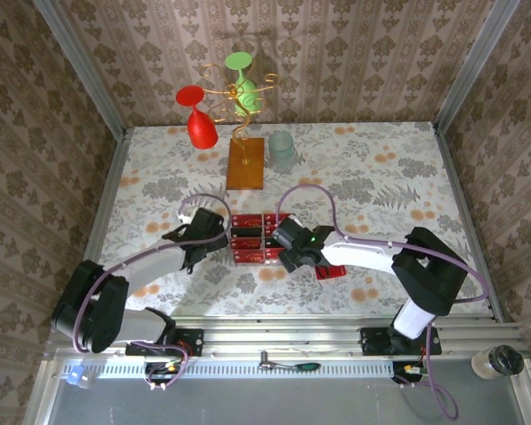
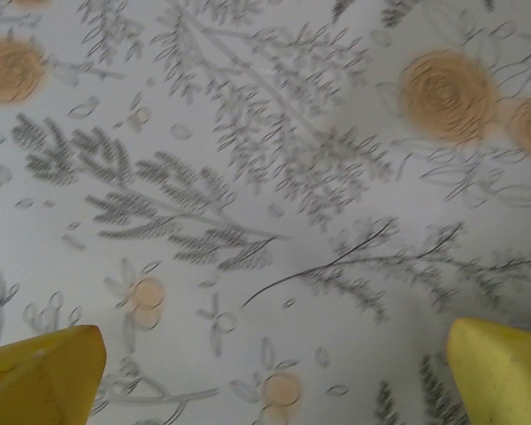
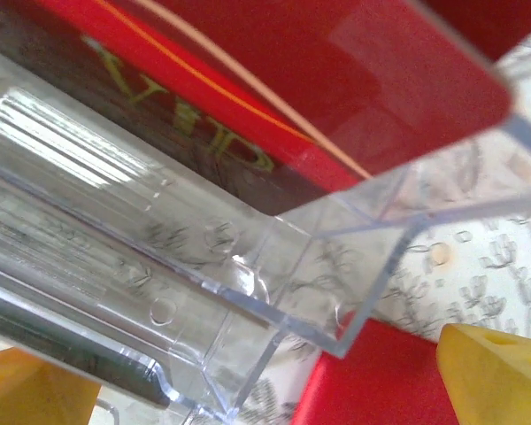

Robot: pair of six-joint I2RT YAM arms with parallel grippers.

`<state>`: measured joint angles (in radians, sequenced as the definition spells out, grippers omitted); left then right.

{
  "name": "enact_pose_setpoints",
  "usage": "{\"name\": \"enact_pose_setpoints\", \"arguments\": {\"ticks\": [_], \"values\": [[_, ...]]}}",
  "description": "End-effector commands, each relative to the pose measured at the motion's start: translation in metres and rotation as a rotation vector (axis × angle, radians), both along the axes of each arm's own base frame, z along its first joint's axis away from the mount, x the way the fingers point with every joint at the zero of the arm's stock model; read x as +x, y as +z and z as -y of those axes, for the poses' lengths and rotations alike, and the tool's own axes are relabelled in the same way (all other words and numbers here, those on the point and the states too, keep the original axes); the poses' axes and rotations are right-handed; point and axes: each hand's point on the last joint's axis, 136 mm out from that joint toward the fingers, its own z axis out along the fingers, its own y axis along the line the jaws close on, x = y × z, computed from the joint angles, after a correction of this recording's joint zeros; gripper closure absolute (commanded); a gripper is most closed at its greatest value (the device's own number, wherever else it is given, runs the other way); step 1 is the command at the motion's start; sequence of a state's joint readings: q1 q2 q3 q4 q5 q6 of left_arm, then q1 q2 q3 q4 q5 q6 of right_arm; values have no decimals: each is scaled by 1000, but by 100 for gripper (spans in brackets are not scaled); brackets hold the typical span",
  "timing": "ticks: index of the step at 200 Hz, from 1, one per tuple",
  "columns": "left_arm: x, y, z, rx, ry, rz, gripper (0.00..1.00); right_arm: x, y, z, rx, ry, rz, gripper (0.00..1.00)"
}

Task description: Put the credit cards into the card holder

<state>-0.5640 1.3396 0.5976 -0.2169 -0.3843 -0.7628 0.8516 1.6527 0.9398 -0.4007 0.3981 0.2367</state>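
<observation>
Noting your right gripper [image 3: 265, 390] and left gripper [image 2: 274, 372] both wide open, empty: pinch credit cards [image 3: 354, 80] by a free edge; likely light, stiff, slick.

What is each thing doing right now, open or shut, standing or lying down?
left gripper, open, empty.
right gripper, open, at the clear stand.
credit cards, standing in the clear stand.
card holder, lying flat on the table.
red glass, hanging bowl down on the wire rack.
green glass, hanging on the wire rack too.
frosted cup, upright.
</observation>
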Motion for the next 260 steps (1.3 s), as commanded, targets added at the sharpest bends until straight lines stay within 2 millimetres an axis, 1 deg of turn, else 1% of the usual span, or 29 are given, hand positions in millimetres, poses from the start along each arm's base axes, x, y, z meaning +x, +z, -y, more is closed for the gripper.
{"name": "enact_pose_setpoints", "arguments": {"ticks": [1, 41, 68, 120, 161, 198, 231, 260], "values": [[19, 12, 15, 6, -26, 50, 0, 23, 6, 14, -27, -47, 33, 3], [40, 13, 36, 14, -58, 62, 0, 49, 2, 40, -24, -128, 27, 3], [54, 10, 50, 22, -81, 60, 0, 61, 3, 47, 6, -164, 21, 3], [87, 8, 81, 33, -113, 58, 0, 74, -1, 57, 17, -221, -1, 3], [119, 14, 107, 42, -146, 64, 0, 81, -5, 70, 32, -284, -22, 3], [142, 20, 127, 42, -171, 79, 0, 85, 2, 79, 50, -314, -32, 3], [152, 20, 139, 43, -189, 79, 0, 92, 5, 91, 76, -359, -44, 3], [151, 20, 140, 40, -191, 81, 0, 93, 4, 93, 94, -363, -63, 3]]}}
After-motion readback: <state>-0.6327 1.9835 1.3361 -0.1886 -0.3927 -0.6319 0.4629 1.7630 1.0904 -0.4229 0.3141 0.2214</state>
